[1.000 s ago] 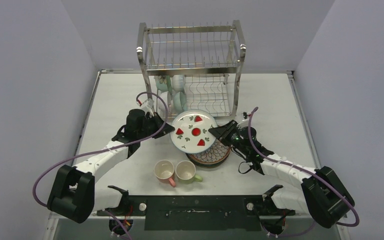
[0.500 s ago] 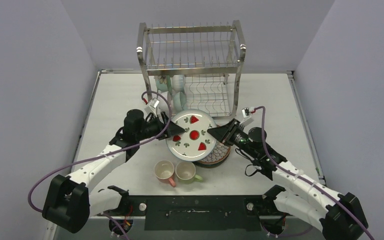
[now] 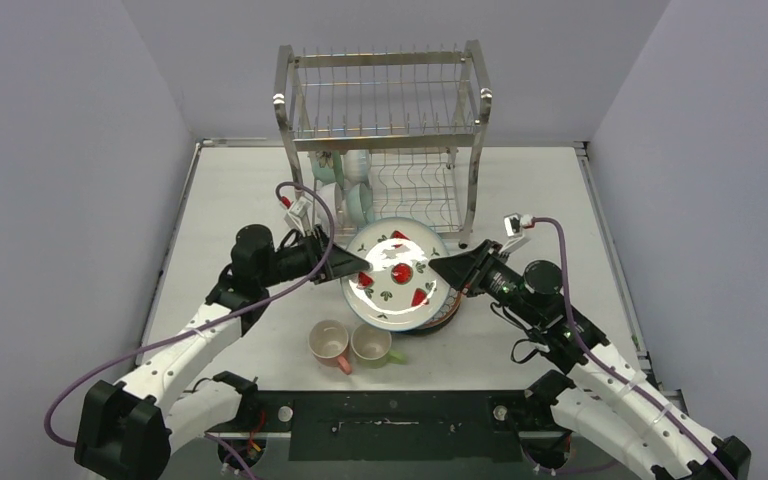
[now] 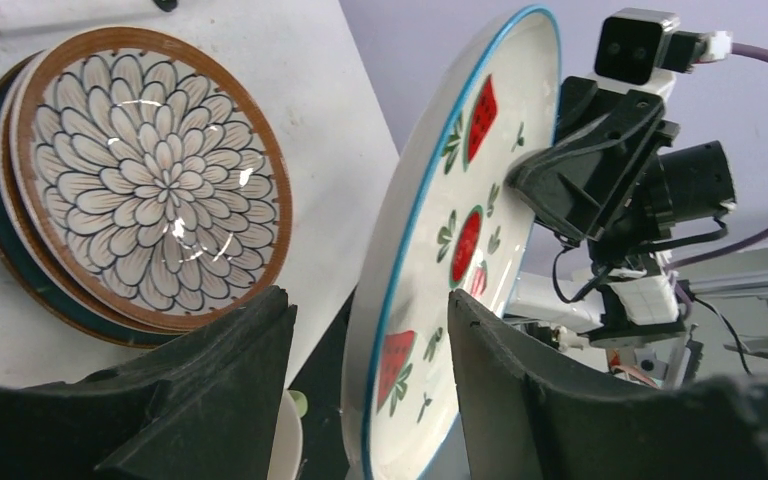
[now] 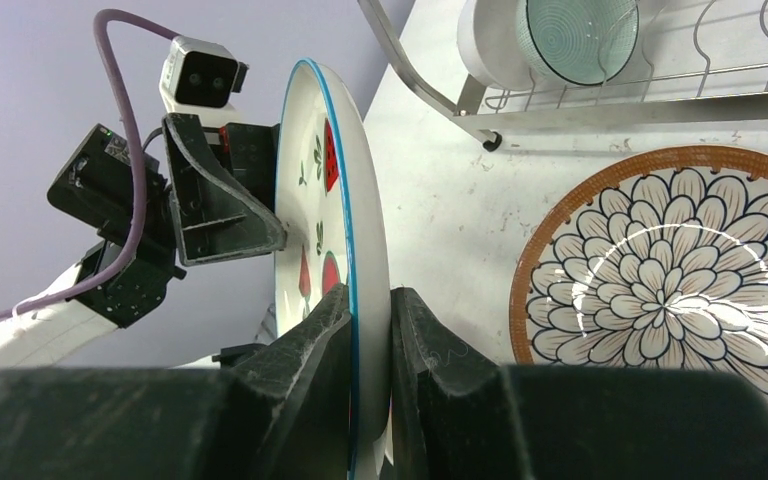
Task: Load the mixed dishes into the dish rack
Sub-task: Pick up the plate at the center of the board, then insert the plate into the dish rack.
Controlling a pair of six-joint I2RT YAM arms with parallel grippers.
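Gripping the strawberry plate [image 3: 397, 285] by its rim, my right gripper [image 5: 370, 320] has both fingers pressed tight against its two faces. My left gripper [image 4: 370, 330] stands spread around the opposite rim, with a gap on each side, so those fingers are not pinching anything. The plate hangs tilted on edge between my two arms, just in front of the dish rack [image 3: 382, 120] and clear of the table.

At the left end of the rack's lower tier, bowls [image 3: 357, 185] stand on edge. They are mint-green and white, and they overlap too much for me to count, though it looks like three or so.

In front of the rack, under the lifted plate, a petal-pattern plate [image 4: 150, 170] with a brown rim lies flat on top of a short stack; a dark teal rim shows beneath it. Further forward of the rack a pink mug [image 3: 329, 343] and a green mug [image 3: 371, 343] sit upright, side by side and touching.

All of this rests on a scuffed white table [image 3: 560, 200], closed in by plain lavender walls [image 3: 60, 150] on three sides.
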